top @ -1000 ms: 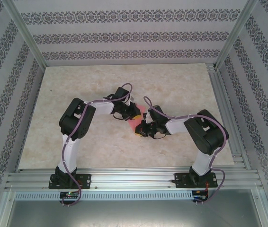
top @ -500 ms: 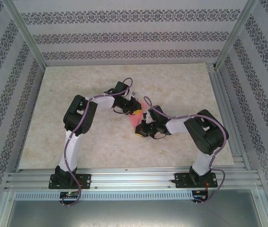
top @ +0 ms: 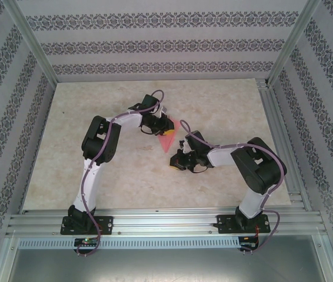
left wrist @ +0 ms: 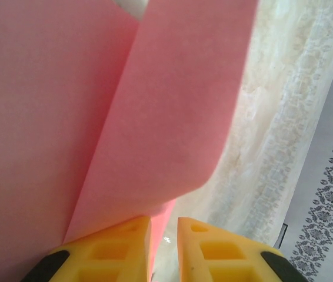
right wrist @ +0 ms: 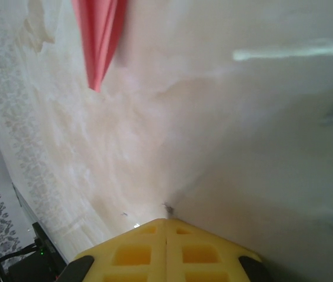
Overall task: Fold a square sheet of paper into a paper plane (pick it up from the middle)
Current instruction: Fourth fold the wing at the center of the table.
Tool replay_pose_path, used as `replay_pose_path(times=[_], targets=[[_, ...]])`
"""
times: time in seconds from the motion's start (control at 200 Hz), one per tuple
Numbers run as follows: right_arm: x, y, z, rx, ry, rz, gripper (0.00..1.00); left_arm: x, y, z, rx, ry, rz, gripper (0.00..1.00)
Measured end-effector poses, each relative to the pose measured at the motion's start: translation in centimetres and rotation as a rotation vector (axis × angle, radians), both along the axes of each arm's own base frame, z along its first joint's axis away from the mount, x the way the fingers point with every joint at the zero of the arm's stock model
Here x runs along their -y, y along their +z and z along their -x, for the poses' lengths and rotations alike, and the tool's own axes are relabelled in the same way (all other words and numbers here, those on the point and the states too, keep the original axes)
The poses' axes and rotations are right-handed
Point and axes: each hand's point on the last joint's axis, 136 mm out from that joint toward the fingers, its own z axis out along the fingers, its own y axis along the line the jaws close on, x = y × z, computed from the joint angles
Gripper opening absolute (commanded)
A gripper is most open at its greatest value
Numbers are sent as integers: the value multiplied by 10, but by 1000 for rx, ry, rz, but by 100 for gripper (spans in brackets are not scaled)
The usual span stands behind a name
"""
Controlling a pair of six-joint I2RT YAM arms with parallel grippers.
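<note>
The paper (top: 167, 141) is plain pink-red, one flat colour on every face that shows. From the overhead camera it reads as a narrow triangle over the middle of the worktop (top: 231, 106), wide end toward the far edge, point toward the near edge. The left pincer (top: 167, 126) is over the wide end, and the point ends just short of the right pincer (top: 175, 164), a small gap between them.

In the left wrist view the paper (left wrist: 172, 106) is doubled over. A broad layer fills the left side and a second flap lies across it at a slant, with a straight right edge and a soft rounded corner low down. Both layers run down into the left pincer (left wrist: 164, 247), whose yellow fingers (left wrist: 119, 254) stand part open with a gap between them, a strip of the pink sheet showing there. To the right, the pale marbled worktop (left wrist: 272, 147) sits out of focus.

In the right wrist view the right pincer (right wrist: 166, 249) is fully closed, its two yellow fingers (right wrist: 131, 255) pressed flat together and holding nothing. The paper (right wrist: 100, 29) shows at the top as a slim red point with a crease along its length, apart from the fingers, over the worktop (right wrist: 225, 153)
</note>
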Motion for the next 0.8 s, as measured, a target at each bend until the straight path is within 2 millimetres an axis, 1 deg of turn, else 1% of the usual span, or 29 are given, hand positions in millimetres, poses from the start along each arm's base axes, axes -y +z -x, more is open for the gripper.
replay_pose_path(times=[0.11,0.225,0.29,0.395,0.475,0.555,0.614,0.749,0.804], targets=[[15,8,-12,15,-63,19,1,-5,0,6,0,29,4,20],[20,21,-31,54,-116,14,5,-12,-1,17,-22,73,5,21],[16,30,-43,82,-134,8,5,-12,0,21,-27,91,13,20],[-1,47,-72,131,-140,-30,4,-14,0,24,-37,126,3,19],[-10,54,-84,153,-147,-49,3,-17,-2,29,-44,157,-4,19],[-13,50,-87,145,-150,-46,3,-20,-2,34,-52,188,-10,19],[-13,43,-86,128,-154,-38,3,-23,-2,38,-61,214,-20,19],[-17,26,-79,74,-145,-31,3,-24,-3,39,-67,251,-26,19],[-19,22,-77,62,-139,-29,3,-25,-3,40,-68,262,-25,19]])
